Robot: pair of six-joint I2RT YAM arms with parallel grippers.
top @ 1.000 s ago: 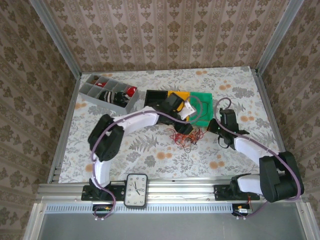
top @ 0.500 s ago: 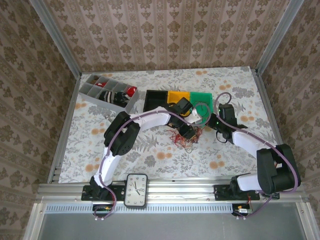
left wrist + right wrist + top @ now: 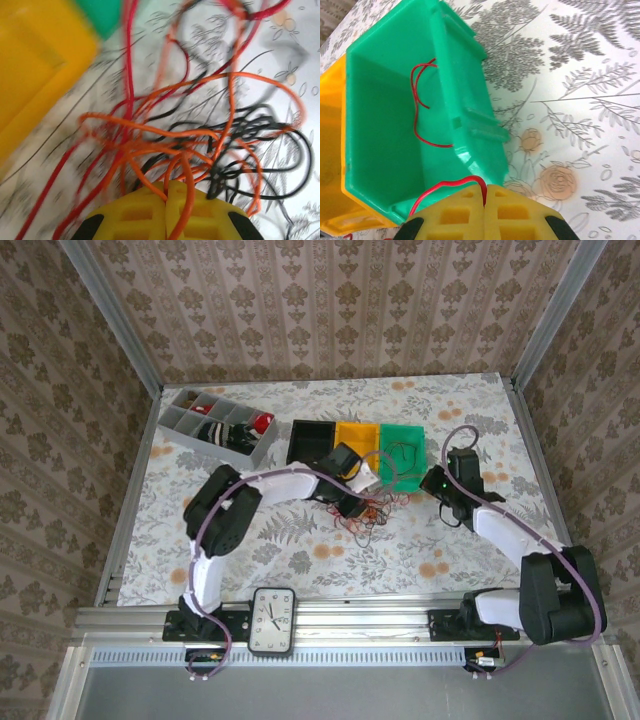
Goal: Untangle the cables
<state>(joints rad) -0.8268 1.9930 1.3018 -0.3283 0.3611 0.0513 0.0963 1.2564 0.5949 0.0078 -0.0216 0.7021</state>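
Orange, red and black cables (image 3: 366, 523) lie in a loose tangle on the floral desk (image 3: 300, 555), just in front of the yellow bin (image 3: 30, 65) and the green bin (image 3: 385, 130). These two bins stand in a row with a black bin (image 3: 310, 440), touching side by side. The left claw (image 3: 166, 186) sits at the near edge of the tangle with its yellow fingers pressed together, and orange strands run into the seam between them, so it is clamped on the cables. One orange strand crosses over its right finger. Black loops lie to the right of the orange ones, and red strands lead off toward the bins. The right claw (image 3: 484, 189) hangs beside the green bin's near corner, fingers together, pinching a red strand (image 3: 455, 181) that arcs out of the seam along the bin's rim. A thin red loop lies inside the green bin. Far left on the desk stands a grey tray (image 3: 215, 448)
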